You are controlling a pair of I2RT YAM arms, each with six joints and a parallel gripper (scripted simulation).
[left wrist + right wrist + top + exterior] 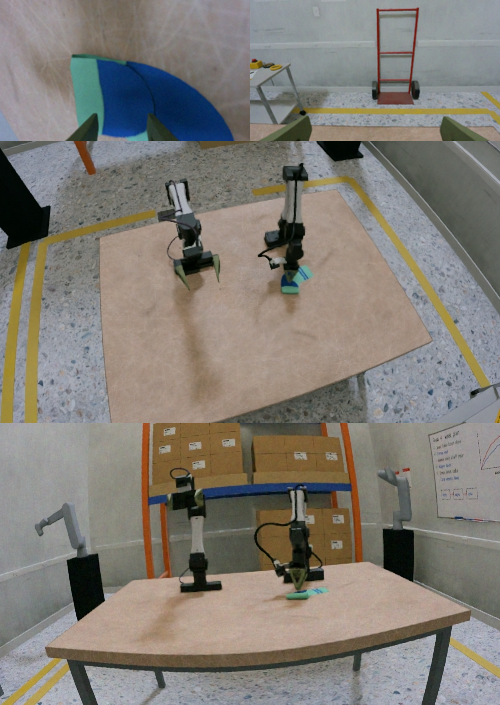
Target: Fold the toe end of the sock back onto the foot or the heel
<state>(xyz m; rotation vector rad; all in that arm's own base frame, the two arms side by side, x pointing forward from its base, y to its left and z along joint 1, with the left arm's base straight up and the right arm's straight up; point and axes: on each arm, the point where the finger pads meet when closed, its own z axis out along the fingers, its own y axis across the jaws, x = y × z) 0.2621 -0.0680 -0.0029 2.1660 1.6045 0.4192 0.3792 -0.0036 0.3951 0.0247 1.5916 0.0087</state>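
Note:
The green sock (303, 274) (298, 596) has a blue toe, blue heel and blue cuff stripes. Its toe end is folded back; in the left wrist view the blue toe flap (125, 97) lies on the foot, its rounded edge against and partly over the blue heel (185, 104). The green fold edge (86, 89) is at the left there. My left gripper (290, 280) (298, 587) (122, 119) is partly open just above the flap, holding nothing. My right gripper (204, 285) (375, 123) is wide open and empty, raised well away from the sock.
The table top (225, 356) (240, 633) bears both arms and the sock. The right arm stands to the left of the left arm in the top and exterior views. A red hand truck (395, 98) and a side table (269, 75) stand beyond the table.

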